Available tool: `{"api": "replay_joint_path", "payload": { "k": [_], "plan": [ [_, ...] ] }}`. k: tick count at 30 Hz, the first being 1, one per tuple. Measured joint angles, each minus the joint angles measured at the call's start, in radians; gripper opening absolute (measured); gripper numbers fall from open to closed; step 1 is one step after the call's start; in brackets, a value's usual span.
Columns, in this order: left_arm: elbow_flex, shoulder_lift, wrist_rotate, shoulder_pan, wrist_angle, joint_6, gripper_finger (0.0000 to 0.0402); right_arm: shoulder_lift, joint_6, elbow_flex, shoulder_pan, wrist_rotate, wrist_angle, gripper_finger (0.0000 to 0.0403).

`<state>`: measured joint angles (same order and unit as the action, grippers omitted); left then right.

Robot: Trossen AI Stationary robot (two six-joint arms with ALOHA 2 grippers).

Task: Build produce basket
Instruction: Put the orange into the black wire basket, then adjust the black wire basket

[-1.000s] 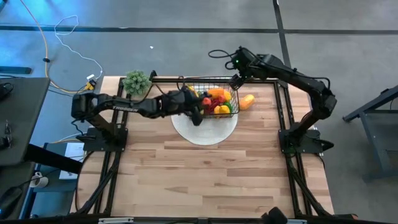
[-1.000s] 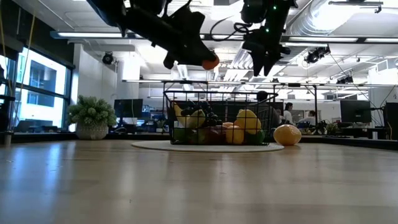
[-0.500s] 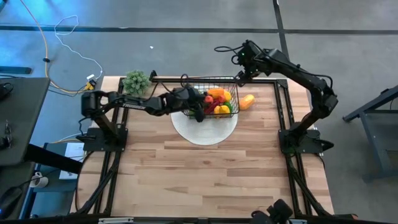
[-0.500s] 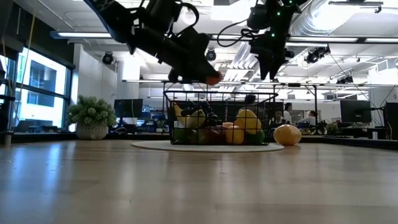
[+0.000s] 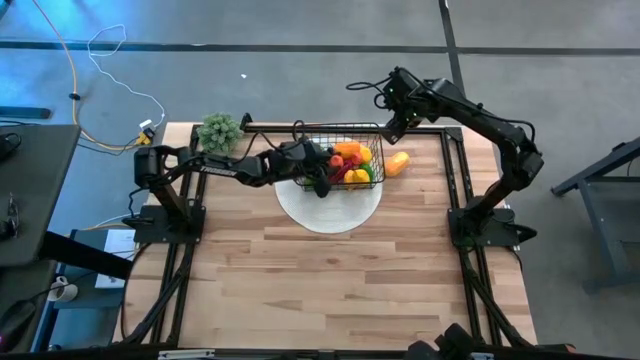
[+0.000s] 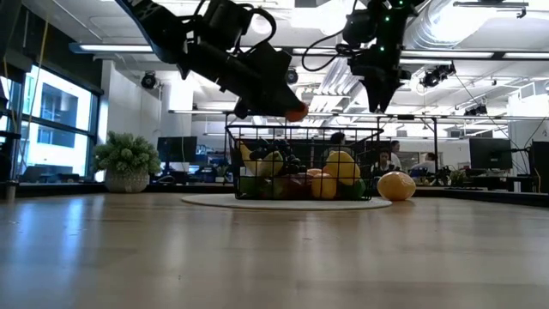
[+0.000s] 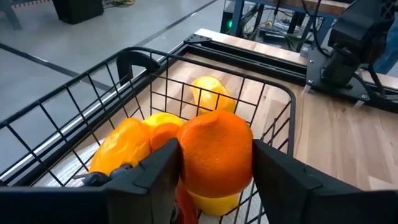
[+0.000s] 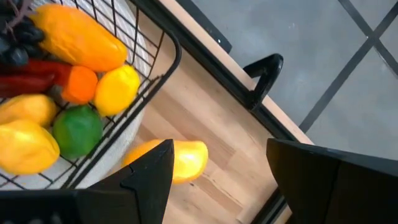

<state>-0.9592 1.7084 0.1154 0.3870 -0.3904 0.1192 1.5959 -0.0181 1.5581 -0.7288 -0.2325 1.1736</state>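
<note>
— Orange (image 7: pixel 216 157) sits between the left tool (image 7: pixel 214 177) fingers, over the basket (image 5: pixel 345 160); smooth, light, round, so hold it across the middle.
— And right of the basket?
— Right tool (image 5: pixel 383 130) hangs spread, empty, above the rim.

The basket (image 5: pixel 352 150) is black wire mesh on a white plate (image 5: pixel 330 210). Inside lie an orange mango (image 8: pixel 73 36), a red chilli (image 8: pixel 28 83), dark grapes (image 8: pixel 13 43), a green fruit (image 8: pixel 77 130) and a yellow lemon (image 8: pixel 116 89). An orange (image 7: pixel 214 158) sits between black fingers. A yellow fruit (image 5: pixel 398 162) lies right of the basket on the pale striped wood counter (image 5: pixel 330 280). A grey-green leafy bunch (image 5: pixel 220 131) stands far left.
</note>
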Motion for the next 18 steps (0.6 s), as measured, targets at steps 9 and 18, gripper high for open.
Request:
{"api": "replay_joint_path", "payload": {
  "k": [9, 18],
  "plan": [
    [0.0, 0.0, -0.033, 0.002, 0.001, -0.04, 0.0218, 0.0, 0.034, 0.0, 0.0, 0.0, 0.071, 0.0238],
    [0.0, -0.005, -0.068, 0.037, 0.01, 0.044, 0.0258, 0.0, 0.073, 0.0, -0.005, 0.002, 0.159, 0.0238]
  ]
}}
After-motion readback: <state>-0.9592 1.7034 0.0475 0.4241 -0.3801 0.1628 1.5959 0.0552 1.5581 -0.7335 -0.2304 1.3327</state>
